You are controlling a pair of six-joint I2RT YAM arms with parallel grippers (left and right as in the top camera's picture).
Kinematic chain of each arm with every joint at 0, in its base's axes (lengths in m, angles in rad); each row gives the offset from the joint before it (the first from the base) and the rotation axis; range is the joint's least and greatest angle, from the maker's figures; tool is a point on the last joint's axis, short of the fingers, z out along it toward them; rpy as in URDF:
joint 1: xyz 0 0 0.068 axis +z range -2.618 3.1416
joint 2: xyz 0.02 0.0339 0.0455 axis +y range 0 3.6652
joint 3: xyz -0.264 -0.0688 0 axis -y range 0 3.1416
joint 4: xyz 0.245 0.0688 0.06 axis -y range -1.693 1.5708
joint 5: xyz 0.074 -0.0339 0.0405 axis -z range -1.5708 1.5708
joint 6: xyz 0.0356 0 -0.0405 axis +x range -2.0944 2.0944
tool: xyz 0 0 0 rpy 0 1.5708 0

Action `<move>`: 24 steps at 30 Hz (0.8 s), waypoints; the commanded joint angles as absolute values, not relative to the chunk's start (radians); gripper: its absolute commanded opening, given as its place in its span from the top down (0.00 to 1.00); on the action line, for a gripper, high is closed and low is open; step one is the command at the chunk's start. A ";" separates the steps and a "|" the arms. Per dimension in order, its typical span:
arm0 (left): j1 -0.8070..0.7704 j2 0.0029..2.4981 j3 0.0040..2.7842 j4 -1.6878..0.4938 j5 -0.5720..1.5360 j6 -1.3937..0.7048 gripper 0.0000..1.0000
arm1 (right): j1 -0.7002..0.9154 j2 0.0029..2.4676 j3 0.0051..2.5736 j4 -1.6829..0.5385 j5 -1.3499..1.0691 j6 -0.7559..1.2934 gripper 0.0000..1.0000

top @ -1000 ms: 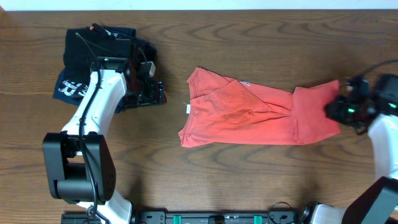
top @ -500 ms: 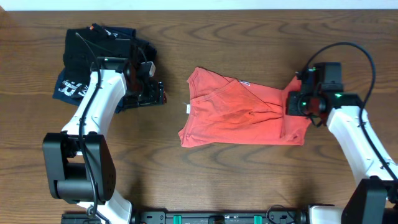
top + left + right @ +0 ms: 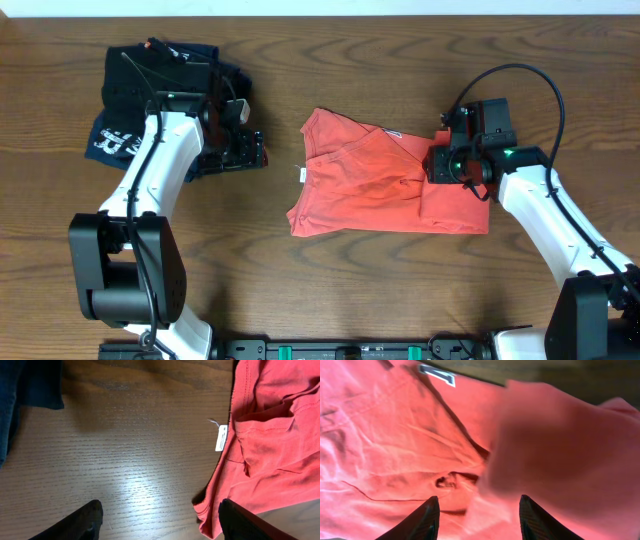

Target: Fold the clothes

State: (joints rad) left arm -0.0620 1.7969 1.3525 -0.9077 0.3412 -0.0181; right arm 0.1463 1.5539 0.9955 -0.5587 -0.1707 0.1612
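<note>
T-shirt [image 3: 385, 190] lies mid-table [image 3: 300, 290]; 2 folded garments [image 3: 150, 95] far left, overlapping; right gripper [image 3: 440, 163] over shirt's right end, left gripper [image 3: 255, 152] between garments and shirt

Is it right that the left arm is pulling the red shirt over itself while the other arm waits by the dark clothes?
No, the arms are swapped. In the overhead view the right gripper is over the red shirt, and the left gripper waits by the dark clothes.

Left tool [image 3: 157, 522] spread wide; right tool [image 3: 479, 515] parted, arm reaching inward.
</note>
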 commanded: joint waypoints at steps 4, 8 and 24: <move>-0.065 1.793 1.348 -0.908 0.348 0.002 0.24 | 0.101 1.547 1.001 -0.556 -0.192 0.173 0.56; -0.065 1.793 1.348 -0.907 0.348 0.002 0.24 | 0.041 1.543 1.000 -0.513 -0.192 0.291 0.84; -0.065 1.793 1.348 -0.926 0.360 0.002 0.23 | 0.128 1.897 0.999 -0.382 -0.207 0.508 0.99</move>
State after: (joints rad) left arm -0.0620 1.7969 1.3525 -0.9173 0.3424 -0.0181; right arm 0.0822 1.8332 1.0111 -0.3759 -0.1768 0.4450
